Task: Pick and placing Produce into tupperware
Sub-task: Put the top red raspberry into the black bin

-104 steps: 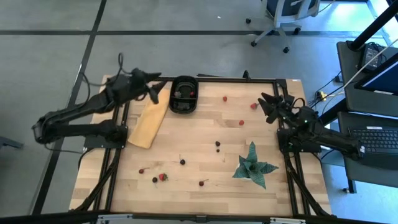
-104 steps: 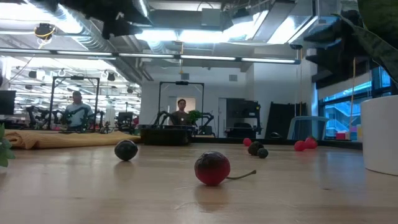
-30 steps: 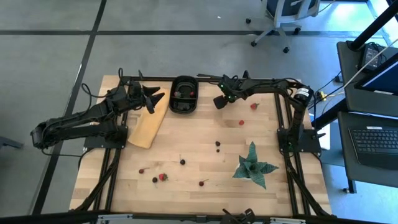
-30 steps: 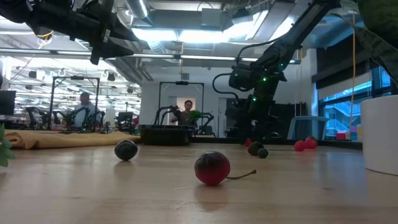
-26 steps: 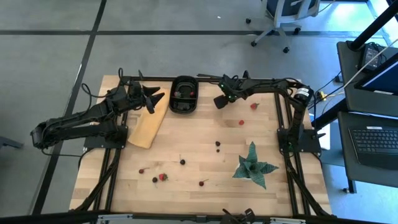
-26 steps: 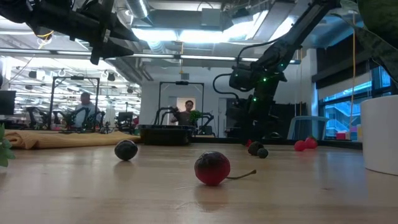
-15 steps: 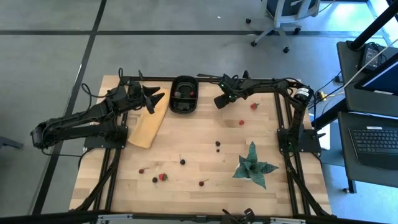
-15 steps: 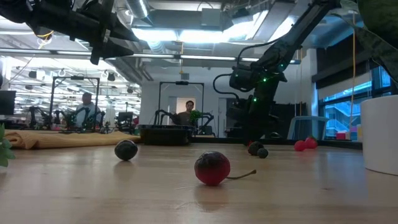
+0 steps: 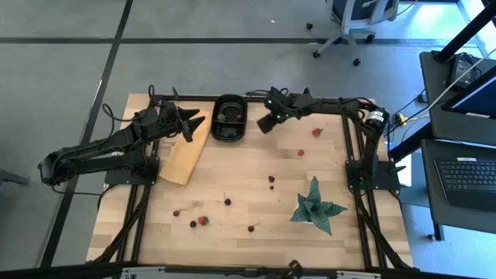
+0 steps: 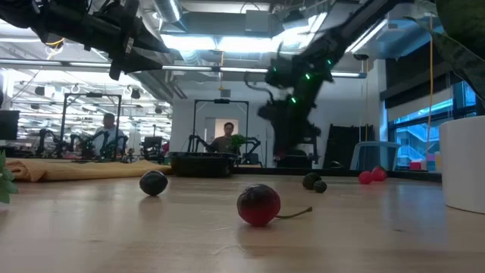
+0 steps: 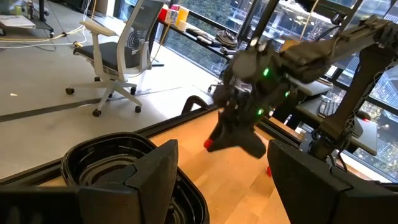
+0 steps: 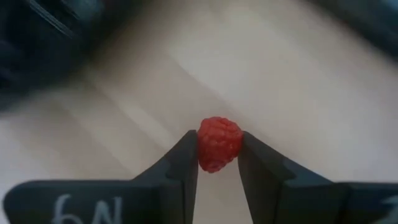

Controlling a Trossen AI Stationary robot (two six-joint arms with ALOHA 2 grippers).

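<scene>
In the right wrist view, the small black rounded-rectangle plastic tub (image 12: pixel 43 37) is only a dark smear beyond the bumpy red berry (image 12: pixel 218 144), and its rim cannot be made out. In the left wrist view, that tub (image 11: pixel 118 165) is cut off by the picture's edge and partly hidden behind a dark finger. In the low view, the right arm to the right of the tub (image 10: pixel 201 163) is blurred, so its jaws cannot be read there.
</scene>
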